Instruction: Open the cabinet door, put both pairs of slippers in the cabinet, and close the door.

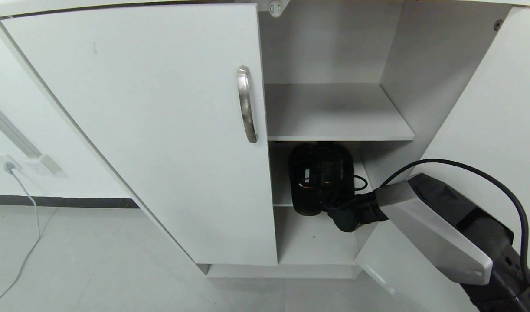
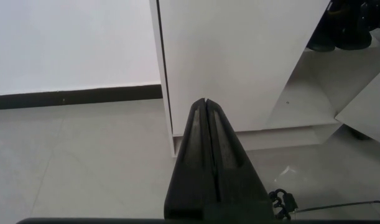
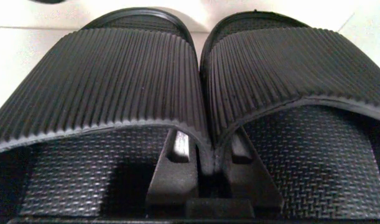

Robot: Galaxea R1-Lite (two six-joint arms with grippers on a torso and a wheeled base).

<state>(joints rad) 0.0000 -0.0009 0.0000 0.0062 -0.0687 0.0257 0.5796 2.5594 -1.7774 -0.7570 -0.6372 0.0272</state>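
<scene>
A pair of black slippers (image 1: 319,177) with ribbed straps (image 3: 127,81) is inside the cabinet's lower compartment, under the shelf (image 1: 334,112). My right gripper (image 3: 207,158) is shut on the two inner strap edges, pinching both slippers together; its fingers (image 3: 177,155) show beneath the straps. I cannot tell whether the pair touches the compartment floor (image 1: 312,238). The right door (image 1: 499,130) stands open, while the left door (image 1: 161,130) is closed. My left gripper (image 2: 205,124) is shut and holds nothing, back from the cabinet and pointing towards the left door's bottom corner (image 2: 171,124).
A curved metal handle (image 1: 246,104) sits on the closed left door. A wall socket with a grey cable (image 1: 7,167) is at the far left, above the grey tiled floor (image 1: 96,260). The open right door's lower edge (image 1: 377,268) juts out beside my right arm.
</scene>
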